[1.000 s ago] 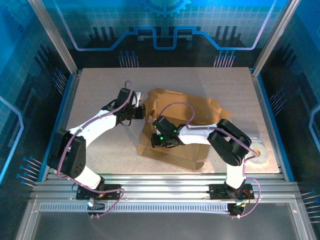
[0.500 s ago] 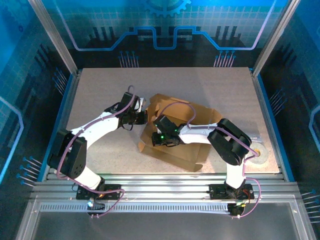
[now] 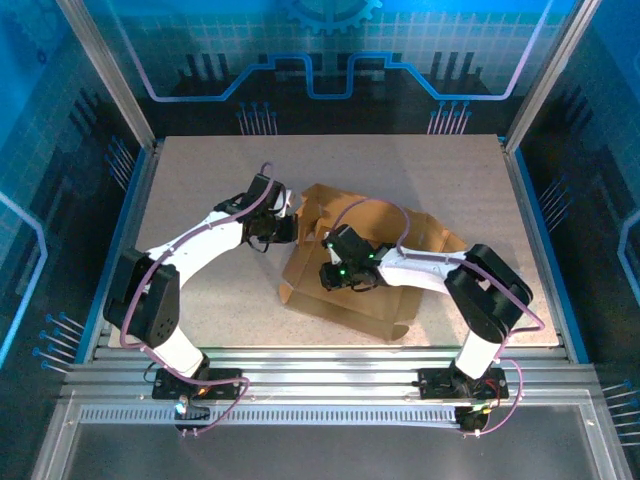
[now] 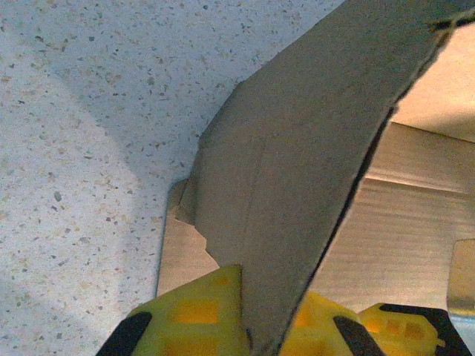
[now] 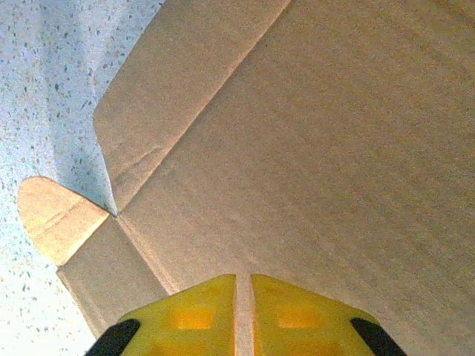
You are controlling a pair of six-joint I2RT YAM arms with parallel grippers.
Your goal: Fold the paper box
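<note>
End effector, left (image 4: 256, 330): closed onto a raised flap of the paper box (image 4: 297, 185). The flap's edge ran down between the two yellow fingers (image 4: 194, 310), one on each face of the cardboard.
End effector, right (image 5: 243, 289): fingers drawn together with only a thin slit between them, and nothing held. The tips sat over a flat panel of the box. Whether they pressed on it could not be told.
Paper box position: brown, partly folded, it lay on the speckled counter (image 3: 200, 180) a little right of the middle and toward the near edge.
Paper box shape: from above, a wide panel lay flat at the front, while the back and left walls stood up around the inner floor.
Gripped flap: it stood tilted and slightly bowed at the box's left side. A small notched tab (image 4: 185, 222) lay on the counter at its foot.
Box interior: past the flap, the left wrist view showed a ribbed inner panel, lit more brightly than the flap's outer face.
Front corner: the right wrist view showed a creased side flap (image 5: 156, 104) and a rounded tab (image 5: 52, 215), both angled up off the counter.
Arms: the left one reached across bare counter to the box's left wall, and the right one bent in over the box.
</note>
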